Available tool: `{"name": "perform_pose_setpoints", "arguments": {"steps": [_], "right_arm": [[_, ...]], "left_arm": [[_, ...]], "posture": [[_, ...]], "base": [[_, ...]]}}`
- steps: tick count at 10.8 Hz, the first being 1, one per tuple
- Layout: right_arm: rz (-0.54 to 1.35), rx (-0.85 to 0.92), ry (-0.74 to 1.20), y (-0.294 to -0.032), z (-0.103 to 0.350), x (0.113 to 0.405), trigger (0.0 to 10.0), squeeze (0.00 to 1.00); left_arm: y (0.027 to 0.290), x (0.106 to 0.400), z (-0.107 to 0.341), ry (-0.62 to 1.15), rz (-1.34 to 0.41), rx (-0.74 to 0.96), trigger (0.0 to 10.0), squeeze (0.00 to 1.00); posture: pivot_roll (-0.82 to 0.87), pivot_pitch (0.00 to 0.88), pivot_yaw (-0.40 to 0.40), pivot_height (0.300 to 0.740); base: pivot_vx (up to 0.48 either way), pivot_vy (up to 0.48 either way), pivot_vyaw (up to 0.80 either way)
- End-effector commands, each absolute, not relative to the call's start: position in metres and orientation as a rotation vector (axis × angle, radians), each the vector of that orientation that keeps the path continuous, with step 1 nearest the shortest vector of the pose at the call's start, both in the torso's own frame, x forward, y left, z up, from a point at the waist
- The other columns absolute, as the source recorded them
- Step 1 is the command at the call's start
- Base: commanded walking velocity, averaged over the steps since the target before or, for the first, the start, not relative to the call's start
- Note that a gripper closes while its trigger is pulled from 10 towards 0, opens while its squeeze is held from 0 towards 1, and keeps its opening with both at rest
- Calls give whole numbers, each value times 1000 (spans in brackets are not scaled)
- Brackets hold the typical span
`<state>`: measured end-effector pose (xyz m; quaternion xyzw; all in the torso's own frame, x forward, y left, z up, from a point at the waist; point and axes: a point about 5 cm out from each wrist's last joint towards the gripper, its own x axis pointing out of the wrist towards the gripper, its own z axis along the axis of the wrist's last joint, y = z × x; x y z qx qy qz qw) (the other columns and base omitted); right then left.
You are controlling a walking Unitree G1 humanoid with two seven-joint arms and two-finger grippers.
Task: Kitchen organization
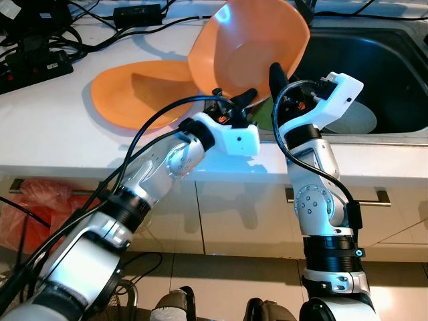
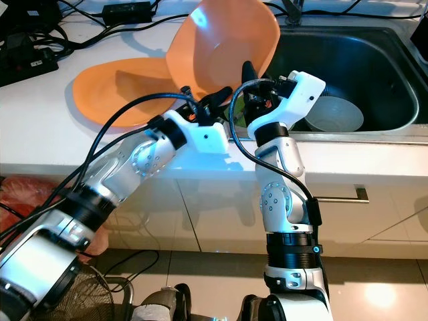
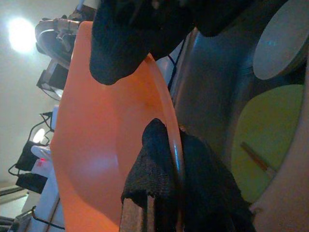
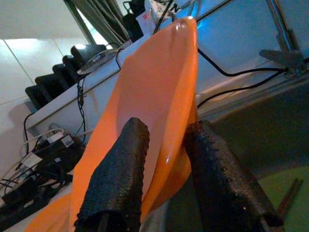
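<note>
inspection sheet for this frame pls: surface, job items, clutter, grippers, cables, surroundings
Surface: white countertop with a steel sink set in on the right.
Job's things: orange bowl held tilted on its rim at the sink's edge; orange plate flat on the counter beside it; grey bowl and green plate in the sink.
Clutter: nothing seen beyond the cabling.
Grippers: left gripper clamps the orange bowl's rim; right gripper is open astride it.
Cables: black power strip, adapter and loose leads at the counter's back.
Surroundings: cabinet doors below; red bag on the floor at left.
</note>
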<state>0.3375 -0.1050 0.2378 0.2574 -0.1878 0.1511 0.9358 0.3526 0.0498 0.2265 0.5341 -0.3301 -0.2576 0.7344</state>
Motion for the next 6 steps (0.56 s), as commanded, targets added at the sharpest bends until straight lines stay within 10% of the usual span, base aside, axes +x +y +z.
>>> {"name": "perform_pose_setpoints", "arguments": {"steps": [1, 2, 3, 6], "right_arm": [[302, 528, -363, -104, 235, 340, 10000, 0], [300, 531, -363, -103, 234, 340, 7176, 0], [299, 534, -363, -103, 234, 340, 0, 0], [296, 532, -366, -104, 234, 340, 0, 0]], "left_arm": [[37, 339, 242, -863, -604, 1147, 10000, 0], [39, 340, 240, -852, -601, 1159, 10000, 0], [39, 340, 240, -854, -603, 1159, 10000, 0], [38, 340, 240, -853, -603, 1164, 10000, 0]], "posture": [[93, 148, 26, 740], [93, 146, 27, 740], [93, 145, 27, 740], [89, 153, 28, 740]], "base": [[0, 0, 0], [0, 0, 0], [0, 0, 0], [0, 0, 0]]}}
